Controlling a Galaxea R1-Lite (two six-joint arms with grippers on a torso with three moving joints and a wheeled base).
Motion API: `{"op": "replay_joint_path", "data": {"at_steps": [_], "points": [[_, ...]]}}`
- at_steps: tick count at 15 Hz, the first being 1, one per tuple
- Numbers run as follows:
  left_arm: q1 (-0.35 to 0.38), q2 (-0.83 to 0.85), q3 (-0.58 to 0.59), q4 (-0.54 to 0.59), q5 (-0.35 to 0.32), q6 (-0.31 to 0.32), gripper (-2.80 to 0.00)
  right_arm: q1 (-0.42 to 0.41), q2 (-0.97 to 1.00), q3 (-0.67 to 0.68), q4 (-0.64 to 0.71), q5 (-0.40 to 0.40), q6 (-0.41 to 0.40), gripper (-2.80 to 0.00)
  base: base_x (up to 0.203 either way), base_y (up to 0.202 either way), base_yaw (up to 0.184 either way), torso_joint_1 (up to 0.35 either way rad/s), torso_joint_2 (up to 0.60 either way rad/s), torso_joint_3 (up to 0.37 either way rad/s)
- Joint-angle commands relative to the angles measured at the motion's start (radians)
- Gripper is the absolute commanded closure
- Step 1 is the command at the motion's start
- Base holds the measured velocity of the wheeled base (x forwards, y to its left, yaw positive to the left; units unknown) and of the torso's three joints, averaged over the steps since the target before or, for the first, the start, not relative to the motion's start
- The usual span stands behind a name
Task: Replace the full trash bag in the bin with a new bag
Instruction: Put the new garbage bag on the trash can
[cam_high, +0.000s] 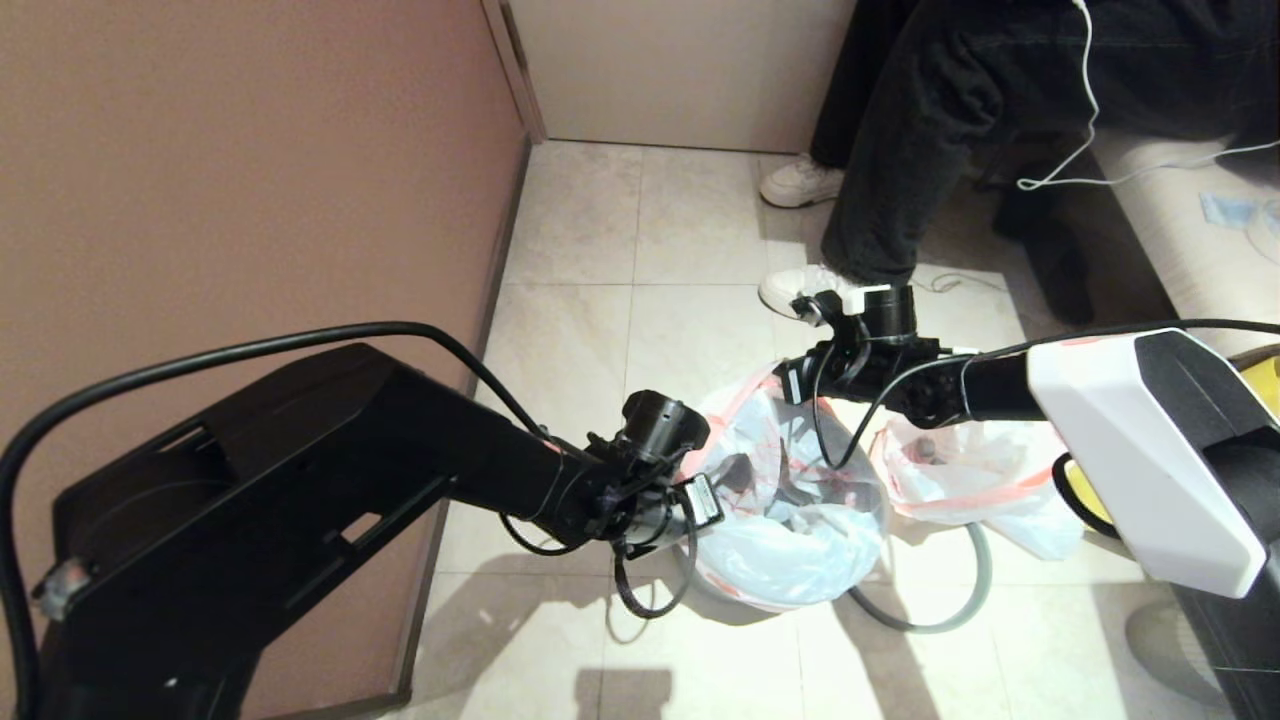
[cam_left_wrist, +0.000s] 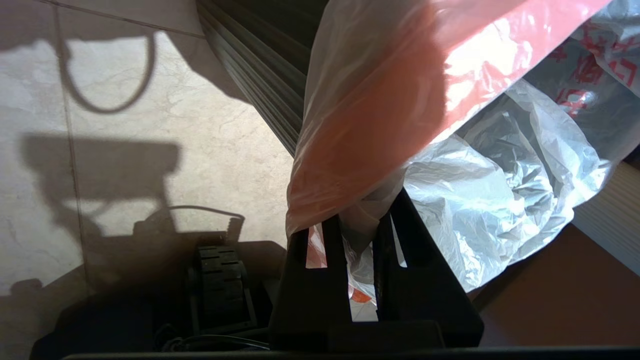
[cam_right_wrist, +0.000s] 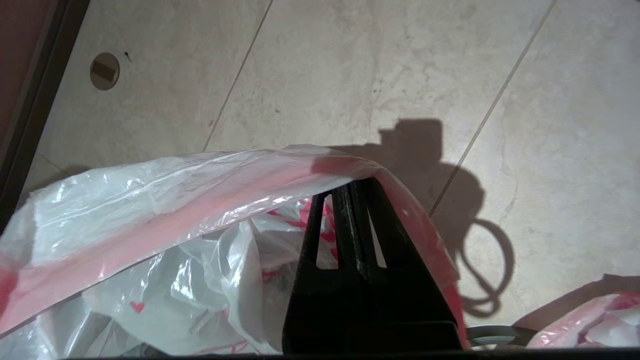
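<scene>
Both grippers pinch the new bag's (cam_high: 790, 520) pink rim over the bin (cam_left_wrist: 260, 90). Nearest, the left gripper (cam_left_wrist: 357, 225) is clamped on the rim at the bin's wall side. Across the bin, the right gripper (cam_right_wrist: 350, 200) is closed on the opposite rim. I judge the lining step underway; next, stretch the rim over the bin's edge. Beyond the bin, the full trash bag (cam_high: 985, 480) lies on the floor beside the grey hoop (cam_high: 940, 610).
</scene>
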Motion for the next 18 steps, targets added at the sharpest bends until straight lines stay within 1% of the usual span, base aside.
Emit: {"op": "replay_joint_path", "data": {"at_steps": [1, 3, 6, 8, 10, 13, 15, 18], "points": [[-0.001, 0.002, 0.006, -0.005, 0.001, -0.004, 0.0, 0.011, 0.042, -0.004, -0.021, 0.001, -0.003, 0.0, 0.0, 0.0, 0.0, 0.0, 0.0, 0.0], [-0.003, -0.001, 0.021, -0.028, 0.001, -0.002, 0.0, 0.007, 0.089, -0.008, -0.074, -0.004, -0.015, 0.0, 0.0, 0.0, 0.0, 0.0, 0.0, 0.0], [0.004, 0.0, 0.055, -0.1, 0.005, 0.037, 0.0, -0.043, 0.112, -0.009, -0.08, -0.011, -0.038, 0.0, 0.0, 0.0, 0.0, 0.0, 0.0, 0.0], [0.026, 0.002, 0.051, -0.117, 0.019, 0.038, 0.0, -0.073, 0.115, -0.004, -0.069, -0.011, -0.051, 0.0, 0.0, 0.0, 0.0, 0.0, 0.0, 0.0], [0.053, 0.005, 0.036, -0.123, 0.047, 0.038, 0.0, -0.087, 0.11, 0.004, -0.037, -0.011, -0.056, 0.0, 0.0, 0.0, 0.0, 0.0, 0.0, 0.0], [0.093, 0.004, 0.014, -0.129, 0.051, 0.038, 0.0, -0.094, 0.075, 0.019, 0.005, -0.011, -0.052, 0.0, 0.0, 0.0, 0.0, 0.0, 0.0, 0.0], [0.103, 0.001, -0.004, -0.129, 0.079, 0.036, 0.0, -0.094, 0.001, 0.082, 0.009, -0.009, -0.047, 0.0, 0.0, 0.0, 0.0, 0.0, 0.0, 0.0], [0.102, -0.006, -0.005, -0.129, 0.108, 0.038, 0.0, -0.089, -0.185, 0.235, 0.018, 0.013, -0.005, 0.0, 0.0, 0.0, 0.0, 0.0, 0.0, 0.0]]}}
